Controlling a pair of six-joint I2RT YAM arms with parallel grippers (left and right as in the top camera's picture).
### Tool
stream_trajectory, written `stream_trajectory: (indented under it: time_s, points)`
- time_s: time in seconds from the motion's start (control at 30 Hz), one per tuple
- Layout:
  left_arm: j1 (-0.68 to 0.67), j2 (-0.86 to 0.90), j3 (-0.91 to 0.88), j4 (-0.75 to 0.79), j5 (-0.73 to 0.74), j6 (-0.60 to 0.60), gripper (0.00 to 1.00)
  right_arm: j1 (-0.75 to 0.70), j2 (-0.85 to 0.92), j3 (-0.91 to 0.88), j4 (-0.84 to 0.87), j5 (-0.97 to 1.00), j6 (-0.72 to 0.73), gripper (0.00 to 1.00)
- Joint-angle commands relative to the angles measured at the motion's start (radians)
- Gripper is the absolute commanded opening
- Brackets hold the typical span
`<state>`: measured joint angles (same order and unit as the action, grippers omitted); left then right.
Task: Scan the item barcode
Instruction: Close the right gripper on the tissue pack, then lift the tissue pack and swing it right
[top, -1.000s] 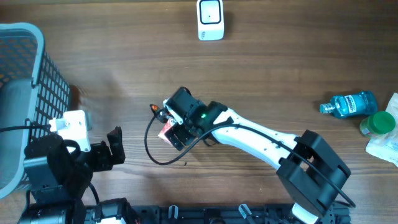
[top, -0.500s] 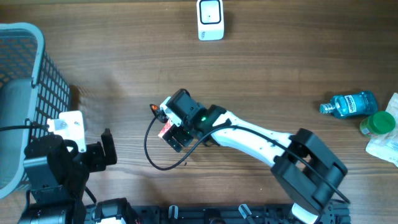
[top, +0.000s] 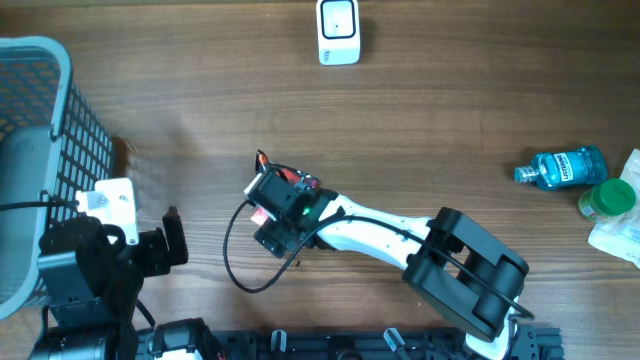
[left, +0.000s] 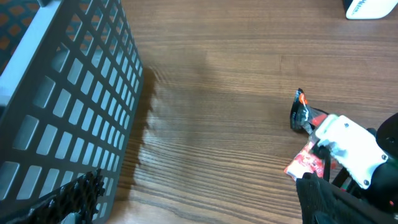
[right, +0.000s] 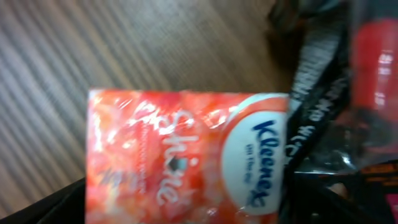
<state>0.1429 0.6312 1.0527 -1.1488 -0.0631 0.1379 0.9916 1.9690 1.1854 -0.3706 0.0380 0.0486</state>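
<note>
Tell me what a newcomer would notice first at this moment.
The right arm's open claw, low over a red Kleenex pack at mid-table, grabs the eye first. Next come the grey basket at the left edge and the white scanner at the far edge. A blue bottle lies far right.

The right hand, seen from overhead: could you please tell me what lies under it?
A red tissue pack lies on the table beneath the open right hand; the hand covers most of it overhead.
</note>
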Motion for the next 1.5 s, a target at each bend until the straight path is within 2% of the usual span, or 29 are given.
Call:
stream_trajectory:
  time_s: [0.0,0.1,0.17,0.2,0.23,0.3,0.37,0.63,0.77,0.87,0.9,1.0,1.17,1.2,1.27,1.3,1.37,1.4,1.47]
  points:
    - [-0.006,-0.002,-0.001,0.003,-0.014,0.015,1.00,-0.002,0.021,-0.004,0.012,0.056,0.067,1.00]
    - [-0.006,-0.002,-0.001,0.003,-0.014,0.015,1.00,-0.002,0.021,-0.004,0.018,0.064,0.085,0.99]
    - [-0.006,-0.002,-0.001,0.003,-0.013,0.015,1.00,-0.002,0.021,-0.004,0.020,0.063,0.085,0.88]
    - [-0.006,-0.002,-0.001,0.003,-0.014,0.015,1.00,-0.002,0.021,-0.004,0.020,0.063,0.085,0.78]
    - [-0.006,-0.002,-0.001,0.003,-0.014,0.015,1.00,-0.002,0.021,-0.004,0.020,0.063,0.086,0.73]
    - [-0.006,-0.002,-0.001,0.003,-0.014,0.015,1.00,-0.002,0.021,-0.004,0.021,0.063,0.086,0.72]
    - [-0.006,-0.002,-0.001,0.003,-0.014,0.015,1.00,-0.002,0.021,-0.004,0.020,0.063,0.085,0.65]
    - [-0.006,-0.002,-0.001,0.003,-0.014,0.015,1.00,-0.005,-0.050,0.062,-0.171,0.068,0.083,0.65]
    - [-0.006,-0.002,-0.001,0.003,-0.014,0.015,1.00,-0.008,-0.180,0.065,-0.262,0.052,0.082,0.62]
    - [-0.006,-0.002,-0.001,0.003,-0.014,0.015,1.00,-0.063,-0.335,0.065,-0.322,-0.019,0.071,0.61]
    - [-0.006,-0.002,-0.001,0.003,-0.014,0.015,1.00,-0.107,-0.397,0.065,-0.330,-0.086,0.030,0.54]
    - [-0.006,-0.002,-0.001,0.003,-0.014,0.015,1.00,-0.263,-0.517,0.065,-0.317,-0.375,-0.074,0.54]
    - [-0.006,-0.002,-0.001,0.003,-0.014,0.015,1.00,-0.633,-0.561,0.064,-0.301,-1.244,-0.346,0.60]
    - [-0.006,-0.002,-0.001,0.003,-0.014,0.015,1.00,-0.686,-0.559,0.064,-0.304,-1.342,-0.395,0.61]
    - [-0.006,-0.002,-0.001,0.003,-0.014,0.015,1.00,-0.750,-0.559,0.064,-0.300,-1.457,-0.480,0.66]
    - [-0.006,-0.002,-0.001,0.003,-0.014,0.015,1.00,-0.781,-0.559,0.064,-0.294,-1.510,-0.565,0.67]
    - [-0.006,-0.002,-0.001,0.003,-0.014,0.015,1.00,-0.803,-0.559,0.064,-0.240,-1.582,-0.649,0.66]
    - [-0.006,-0.002,-0.001,0.003,-0.014,0.015,1.00,-0.805,-0.559,0.064,-0.107,-1.661,-0.641,0.62]
    - [-0.006,-0.002,-0.001,0.003,-0.014,0.015,1.00,-0.799,-0.559,0.064,0.040,-1.661,-0.583,0.56]
